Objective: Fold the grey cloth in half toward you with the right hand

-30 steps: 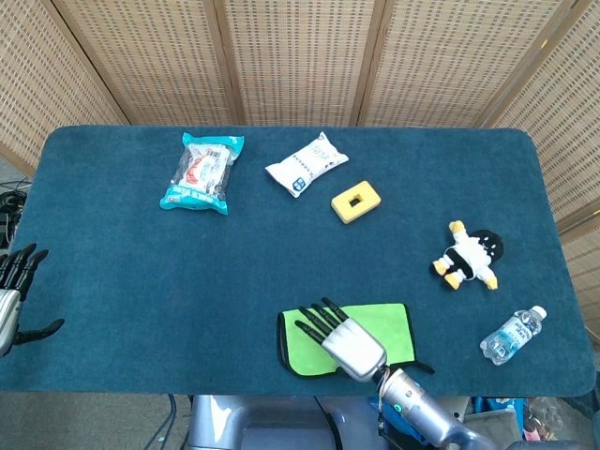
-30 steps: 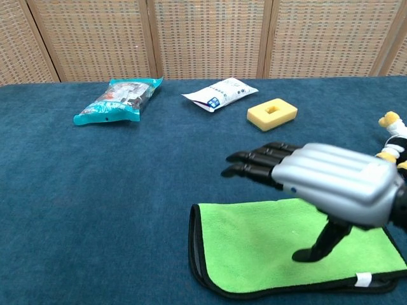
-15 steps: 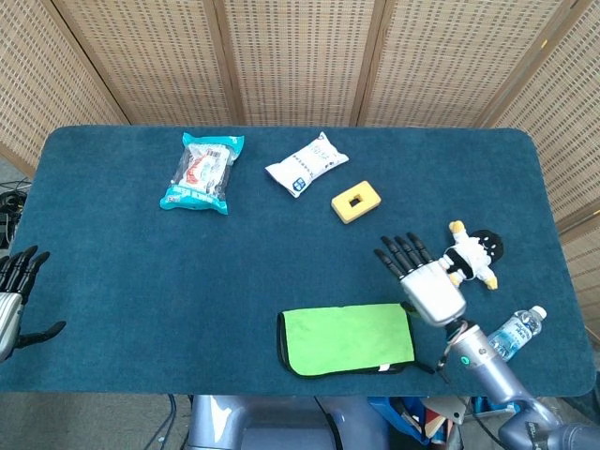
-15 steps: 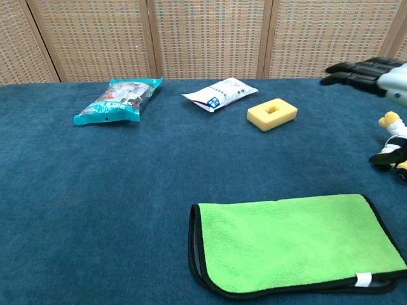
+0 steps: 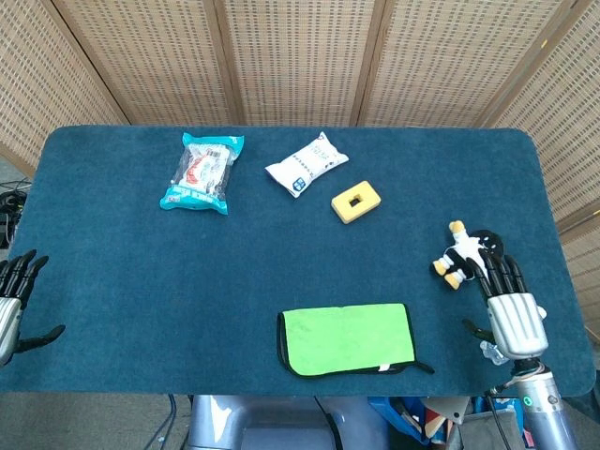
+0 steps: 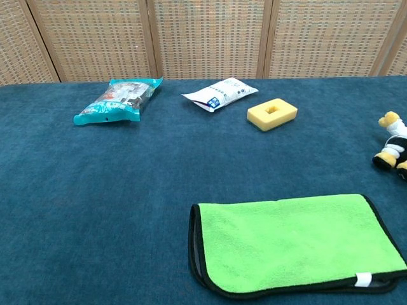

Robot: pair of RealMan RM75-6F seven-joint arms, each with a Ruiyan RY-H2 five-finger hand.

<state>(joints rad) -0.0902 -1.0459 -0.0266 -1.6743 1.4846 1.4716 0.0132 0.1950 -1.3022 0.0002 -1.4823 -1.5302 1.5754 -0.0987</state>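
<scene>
Right hand withdrawn rightward, cloth folded, green, black-edged

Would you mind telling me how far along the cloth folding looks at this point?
Done, by the look of it: the cloth lies doubled near the front table edge, green side up, with layered dark borders showing at its left end. In hand: nothing; the right hand sits off to the right near the plush toy, fingers spread and empty. The left hand rests open at the far left edge. Nothing obvious is left.
</scene>
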